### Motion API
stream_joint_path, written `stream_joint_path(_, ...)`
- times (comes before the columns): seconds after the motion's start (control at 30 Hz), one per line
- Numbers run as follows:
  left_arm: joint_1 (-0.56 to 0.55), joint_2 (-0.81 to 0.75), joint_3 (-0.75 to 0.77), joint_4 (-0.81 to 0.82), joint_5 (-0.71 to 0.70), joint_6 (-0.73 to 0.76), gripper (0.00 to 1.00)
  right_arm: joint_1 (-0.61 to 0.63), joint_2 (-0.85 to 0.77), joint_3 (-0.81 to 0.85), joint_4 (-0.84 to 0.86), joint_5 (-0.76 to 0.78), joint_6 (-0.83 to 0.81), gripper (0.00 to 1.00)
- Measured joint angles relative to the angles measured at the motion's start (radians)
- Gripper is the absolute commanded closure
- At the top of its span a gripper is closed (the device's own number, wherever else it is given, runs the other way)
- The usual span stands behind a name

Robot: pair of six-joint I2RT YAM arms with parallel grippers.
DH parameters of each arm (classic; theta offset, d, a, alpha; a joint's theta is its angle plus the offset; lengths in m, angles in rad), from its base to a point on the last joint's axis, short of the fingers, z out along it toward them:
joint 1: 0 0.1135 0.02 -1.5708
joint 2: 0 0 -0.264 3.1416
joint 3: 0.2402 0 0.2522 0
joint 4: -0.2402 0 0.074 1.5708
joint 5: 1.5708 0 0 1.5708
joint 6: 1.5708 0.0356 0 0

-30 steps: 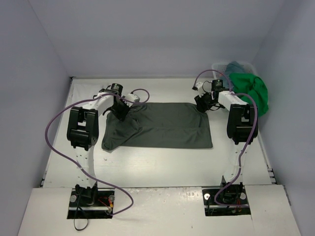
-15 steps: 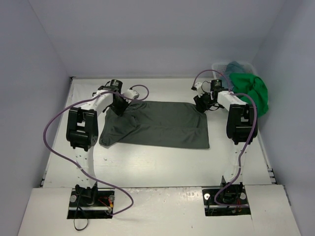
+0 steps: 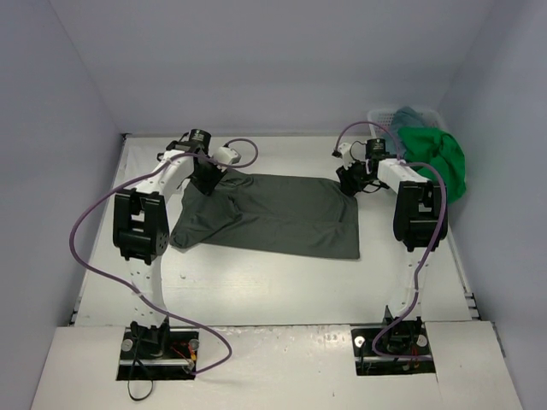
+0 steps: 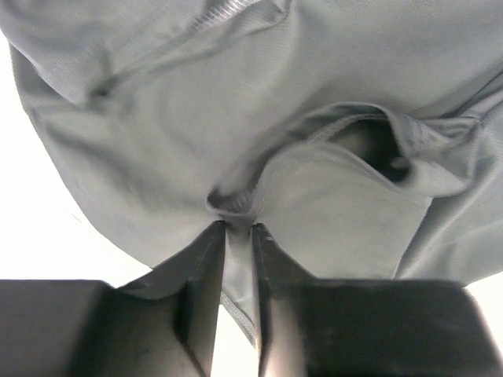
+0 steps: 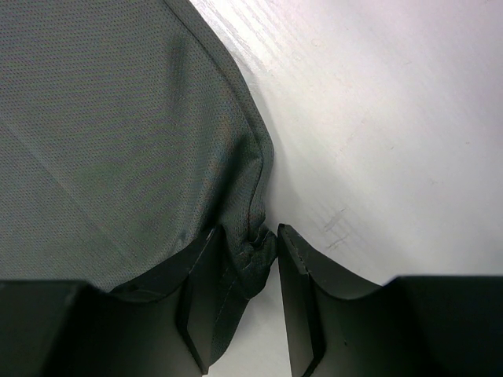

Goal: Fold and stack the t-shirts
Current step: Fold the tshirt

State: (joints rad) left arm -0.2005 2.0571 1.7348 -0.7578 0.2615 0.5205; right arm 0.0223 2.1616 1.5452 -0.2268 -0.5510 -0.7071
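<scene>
A dark grey-green t-shirt lies spread flat across the middle of the table. My left gripper is shut on its far left corner, with cloth pinched between the fingertips in the left wrist view, where the shirt fills the frame. My right gripper is shut on the far right corner, with a bunched hem between the jaws in the right wrist view, and the shirt lies to their left. A bright green shirt and a teal-blue shirt are at the far right. No white shirt shows.
A white mesh basket stands in the far right corner, holding the teal-blue shirt, with the green shirt draped over its near side. Walls close in the table on the left, far and right sides. Purple cables loop off both arms.
My left gripper moved a little toward the far wall and dragged the shirt with it. Its near edge slid away from me and its near right corner shifted left.
</scene>
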Motion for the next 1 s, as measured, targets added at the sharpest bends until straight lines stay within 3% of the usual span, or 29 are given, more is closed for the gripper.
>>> stream_joint_path(0.03, 0.000, 0.000, 0.006, -0.008, 0.000, 0.000, 0.78, 0.000, 0.000, 0.000, 0.000, 0.000, 0.000, 0.69)
stream_joint_path(0.07, 0.000, 0.000, 0.009, -0.015, 0.000, 0.000, 0.67, 0.000, 0.000, 0.000, 0.000, 0.000, 0.000, 0.69)
stream_joint_path(0.2, 0.000, 0.012, 0.011, -0.033, 0.000, -0.001, 0.60, 0.000, 0.000, 0.000, 0.000, 0.000, 0.000, 0.69)
stream_joint_path(1.0, 0.000, 0.064, 0.010, 0.056, 0.008, -0.024, 0.60, 0.008, 0.000, -0.001, 0.001, -0.005, 0.000, 0.71)
